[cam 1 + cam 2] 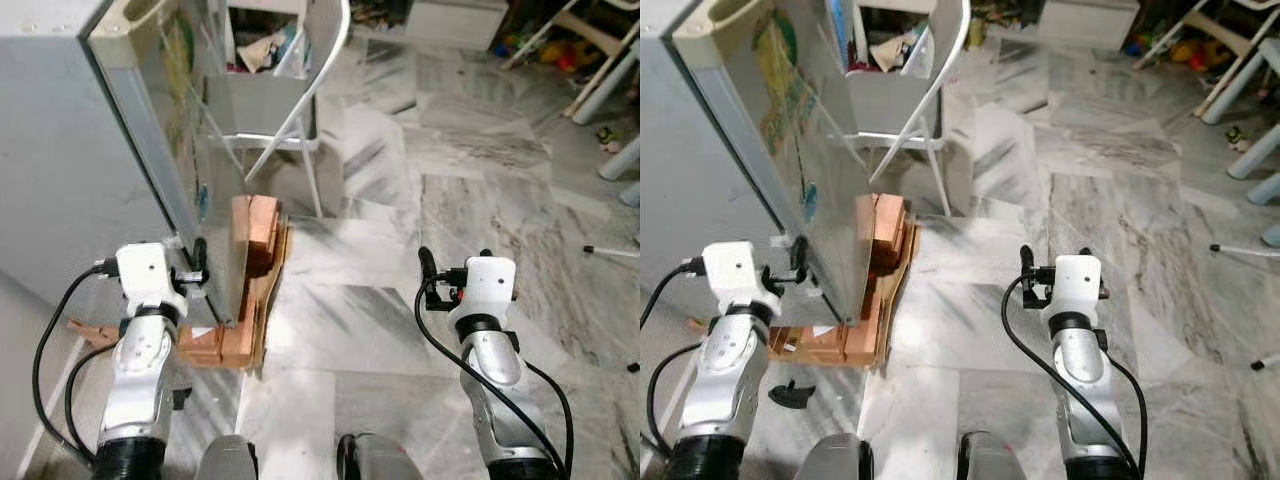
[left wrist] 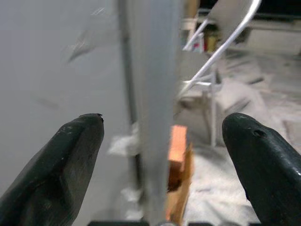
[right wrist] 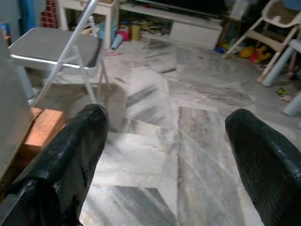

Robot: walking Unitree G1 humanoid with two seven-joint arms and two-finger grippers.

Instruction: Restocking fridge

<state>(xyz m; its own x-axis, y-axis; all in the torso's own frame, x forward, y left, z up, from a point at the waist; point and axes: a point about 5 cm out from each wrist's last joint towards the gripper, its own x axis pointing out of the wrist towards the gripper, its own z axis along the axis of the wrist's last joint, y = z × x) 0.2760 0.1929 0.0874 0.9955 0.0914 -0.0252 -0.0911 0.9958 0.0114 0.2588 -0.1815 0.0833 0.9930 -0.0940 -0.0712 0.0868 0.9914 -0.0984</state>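
I see the tall grey metal fridge (image 1: 70, 150) at my left on the grey marble floor (image 1: 400, 330), orange wooden blocks (image 1: 250, 280) at its base. Left tool (image 2: 160, 141) spread wide, straddling the door edge; right tool (image 3: 164, 136) released, over floor.

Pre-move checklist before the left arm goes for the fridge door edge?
1. Left end effector open: ok, fingers spread.
2. Fridge door edge between its fingers: ok in the left wrist view; contact cannot tell.
3. Door shut or ajar: cannot tell.
4. Swing path: not ok, folding chair and orange wooden blocks stand close by the door.
5. Right end effector free: ok, open over bare marble floor.
6. Items to restock in hand: not ok.
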